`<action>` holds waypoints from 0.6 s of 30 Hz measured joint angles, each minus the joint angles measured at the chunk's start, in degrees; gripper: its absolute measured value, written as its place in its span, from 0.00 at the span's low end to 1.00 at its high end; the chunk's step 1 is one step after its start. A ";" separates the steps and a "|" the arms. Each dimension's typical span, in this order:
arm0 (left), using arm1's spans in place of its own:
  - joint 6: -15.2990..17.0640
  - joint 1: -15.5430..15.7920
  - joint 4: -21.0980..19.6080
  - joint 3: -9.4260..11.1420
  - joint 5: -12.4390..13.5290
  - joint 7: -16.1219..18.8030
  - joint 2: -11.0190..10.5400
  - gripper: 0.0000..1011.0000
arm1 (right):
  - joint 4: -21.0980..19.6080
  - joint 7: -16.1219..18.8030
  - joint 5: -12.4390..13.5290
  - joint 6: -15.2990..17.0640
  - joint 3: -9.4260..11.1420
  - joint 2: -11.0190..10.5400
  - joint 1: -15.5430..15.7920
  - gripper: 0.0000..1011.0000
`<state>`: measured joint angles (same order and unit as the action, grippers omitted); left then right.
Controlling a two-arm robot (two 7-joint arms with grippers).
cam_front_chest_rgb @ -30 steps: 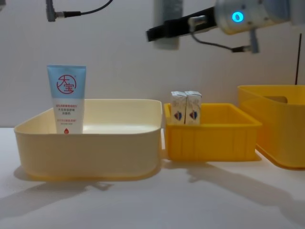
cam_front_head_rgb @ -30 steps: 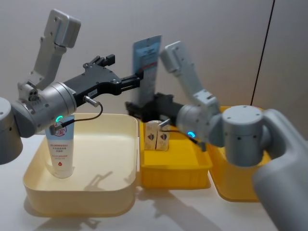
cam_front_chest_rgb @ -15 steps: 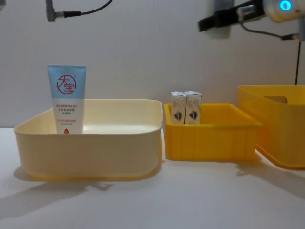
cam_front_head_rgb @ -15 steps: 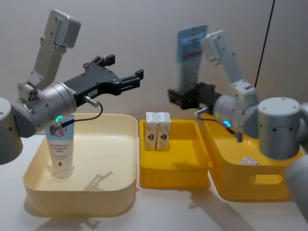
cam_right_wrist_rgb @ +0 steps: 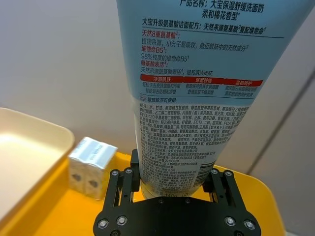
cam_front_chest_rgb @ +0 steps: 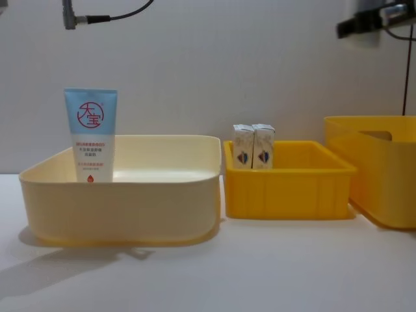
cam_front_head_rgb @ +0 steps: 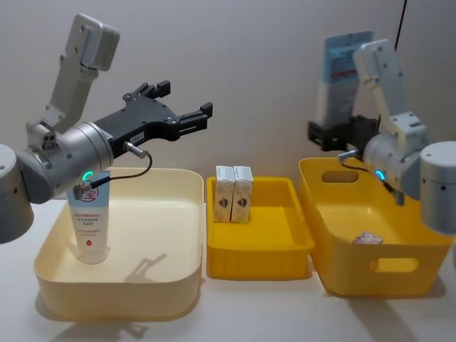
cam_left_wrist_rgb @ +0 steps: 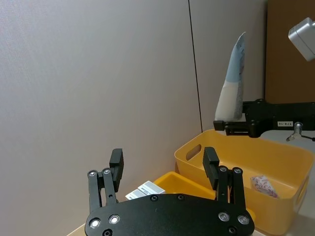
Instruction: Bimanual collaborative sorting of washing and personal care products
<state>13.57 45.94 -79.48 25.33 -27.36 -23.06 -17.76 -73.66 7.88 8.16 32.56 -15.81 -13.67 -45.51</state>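
Gripping a white squeeze tube upright above the tall yellow bin, right gripper; left gripper spread wide, empty, over the cream bin.

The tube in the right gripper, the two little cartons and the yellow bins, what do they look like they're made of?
Tube in the right gripper: likely soft plastic, satin white with print and a flat crimped end.
Cartons: probably printed paperboard, given the sharp folded edges.
Middle bin and large yellow bin: moulded plastic, smooth, slightly glossy, with rounded rims.
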 joint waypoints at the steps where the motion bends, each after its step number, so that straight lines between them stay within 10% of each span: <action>1: 0.00 0.00 0.00 0.00 0.00 0.00 0.00 0.99 | 0.18 -0.34 -0.08 0.05 0.22 -0.04 0.02 0.66; 18: -0.01 0.00 -0.01 0.00 0.00 0.00 0.00 0.99 | 7.67 -5.78 -1.74 2.57 3.68 0.51 -0.49 0.66</action>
<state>13.56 45.94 -79.49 25.33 -27.36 -23.05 -17.76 -65.99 2.10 6.42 35.14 -12.13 -13.16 -45.99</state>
